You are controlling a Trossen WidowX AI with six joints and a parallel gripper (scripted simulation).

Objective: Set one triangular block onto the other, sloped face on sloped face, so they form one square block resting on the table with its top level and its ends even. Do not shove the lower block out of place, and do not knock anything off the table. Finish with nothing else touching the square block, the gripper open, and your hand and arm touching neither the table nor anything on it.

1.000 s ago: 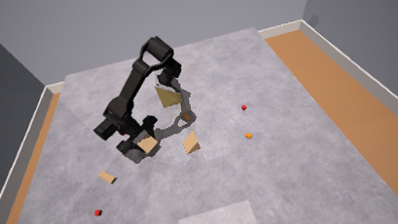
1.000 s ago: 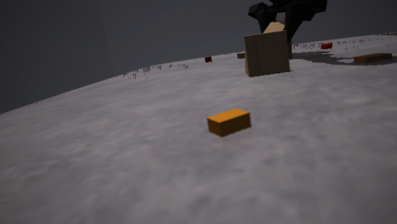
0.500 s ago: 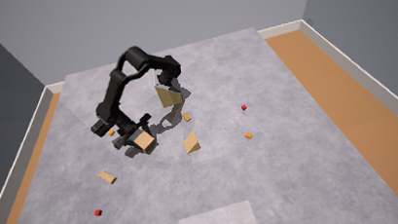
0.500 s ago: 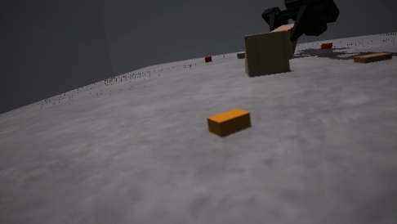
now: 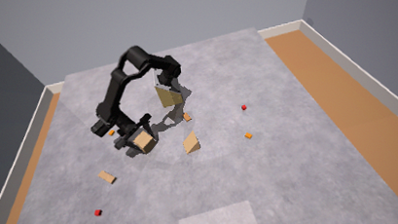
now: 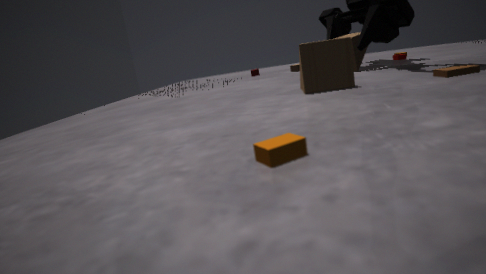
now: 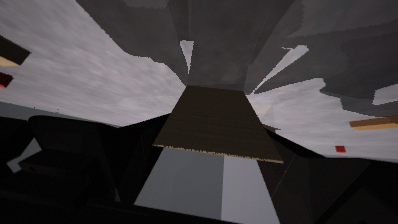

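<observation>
We saw that our arm (image 5: 115, 91) was matte black all over, with chunky rounded joint housings, slimmer angular links and a dark, blocky gripper (image 5: 135, 133) (image 6: 350, 37) with tapering fingers (image 6: 372, 32).
</observation>
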